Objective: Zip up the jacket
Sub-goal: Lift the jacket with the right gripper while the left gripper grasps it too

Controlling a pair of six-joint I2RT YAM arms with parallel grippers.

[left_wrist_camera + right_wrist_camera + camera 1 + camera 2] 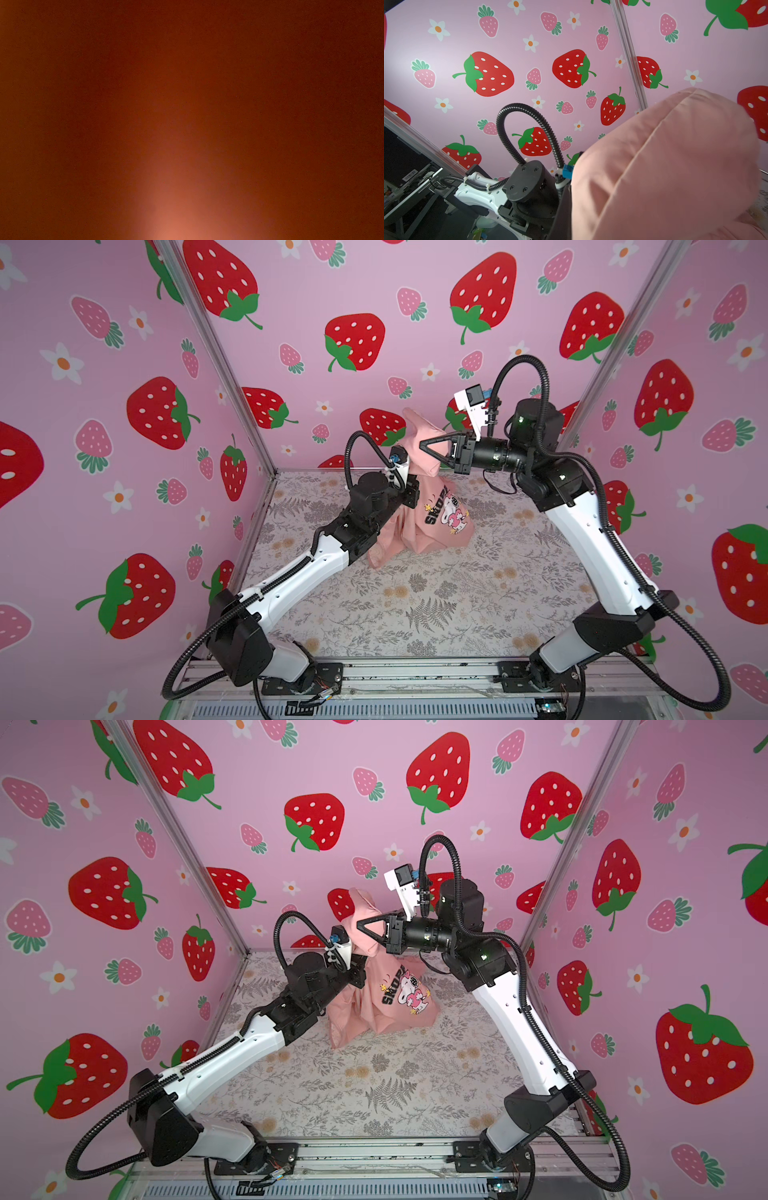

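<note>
The jacket (417, 537) hangs at centre frame in both top views, its hem bunched on the counter (415, 605). The right jaws are pinched closed on its upper fabric. The left jaws, buried behind the cloth, are closed; on what, I cannot tell. Beside the dog print (451, 511), dark lettering starts with "S"; the rest is unclear.

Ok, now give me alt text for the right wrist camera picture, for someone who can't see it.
Salmon-pink jacket fabric, bunched close to the lens, fills about a quarter of the picture. Next to it is the left arm, white and black with a looping black cable, against a pink wall printed with strawberries and flowers.
</note>
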